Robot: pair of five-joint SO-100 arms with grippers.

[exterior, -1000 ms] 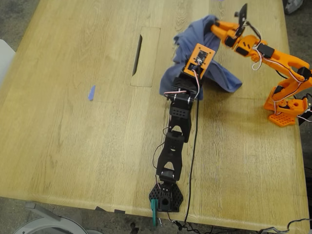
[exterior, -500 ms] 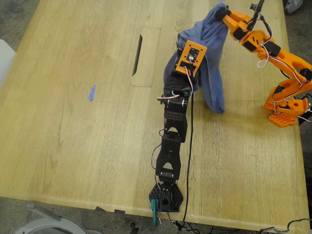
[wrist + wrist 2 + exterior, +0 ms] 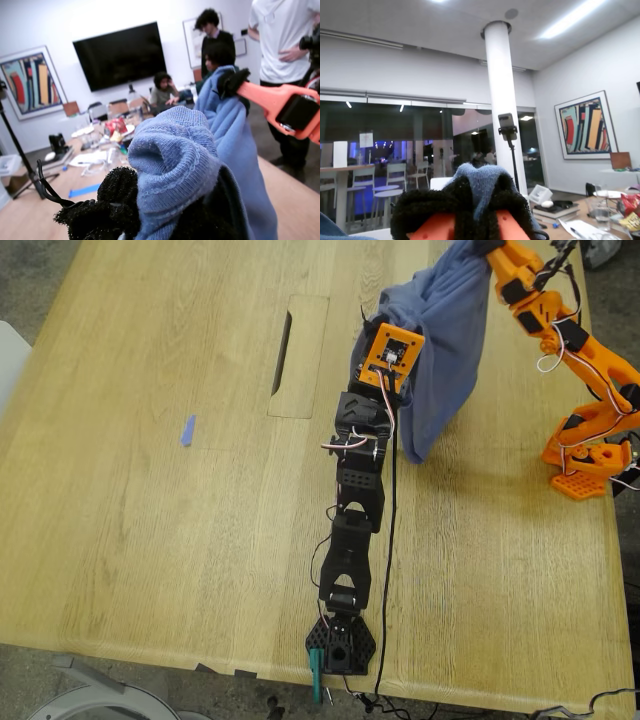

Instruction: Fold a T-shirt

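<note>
The slate-blue T-shirt [image 3: 445, 350] hangs bunched in the air between both arms, its lower end dangling near the table at the exterior view's right. My first gripper [image 3: 165, 200], on the black arm, is shut on a rolled fold of the T-shirt [image 3: 170, 150]; in the exterior view it sits under its orange camera mount [image 3: 390, 350]. My second gripper [image 3: 487, 248], on the orange arm, is shut on the shirt's upper end at the table's far edge. It also shows in the first wrist view [image 3: 230, 82] and pinches cloth in the second wrist view [image 3: 475, 205]. The chest print is hidden.
A blue tape scrap [image 3: 187, 430] lies on the wooden table [image 3: 150, 540] at the exterior view's left. A cable slot [image 3: 282, 338] is cut in the table near the black arm. The orange arm's base [image 3: 590, 465] stands at the right edge. A person [image 3: 282, 50] stands behind.
Both grippers have risen with the T-shirt. The orange arm swung up toward the far edge. The shirt went from lying crumpled on the table to hanging stretched between them.
</note>
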